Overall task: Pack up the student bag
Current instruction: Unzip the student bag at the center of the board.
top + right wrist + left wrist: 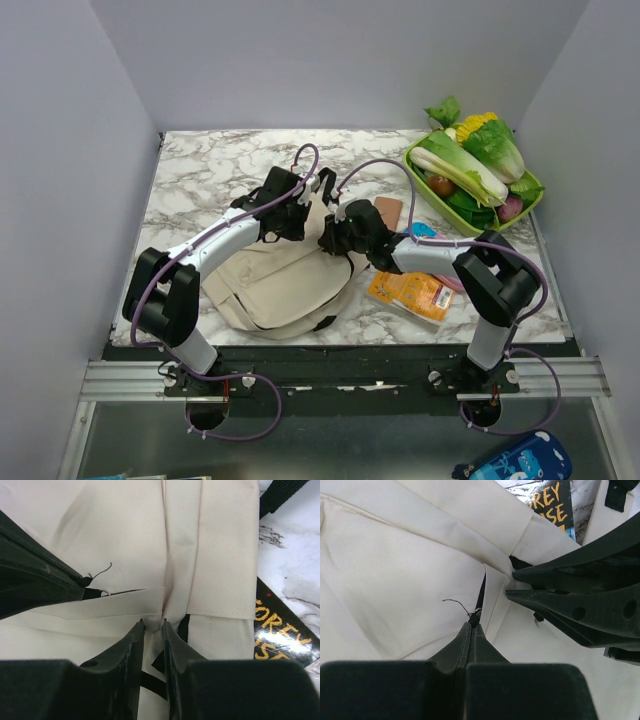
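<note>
The cream student bag (275,283) lies flat in the middle of the table with both grippers at its upper right end. My left gripper (300,216) is shut on the bag's small dark zipper pull (474,618), with a loose thread beside it; in the left wrist view its fingertips (472,625) press together. My right gripper (336,236) is closing on a fold of the bag's cream fabric (175,545) next to a black strap; in the right wrist view its fingertips (141,626) are around the fold. The two grippers almost touch. A black book with yellow letters (280,637) lies under the bag's edge.
An orange book (410,294) lies right of the bag. A brown flat item (388,210) and a blue item (424,230) lie behind my right arm. A green tray (414,170) of toy vegetables stands at the back right. Grey walls enclose the marble table.
</note>
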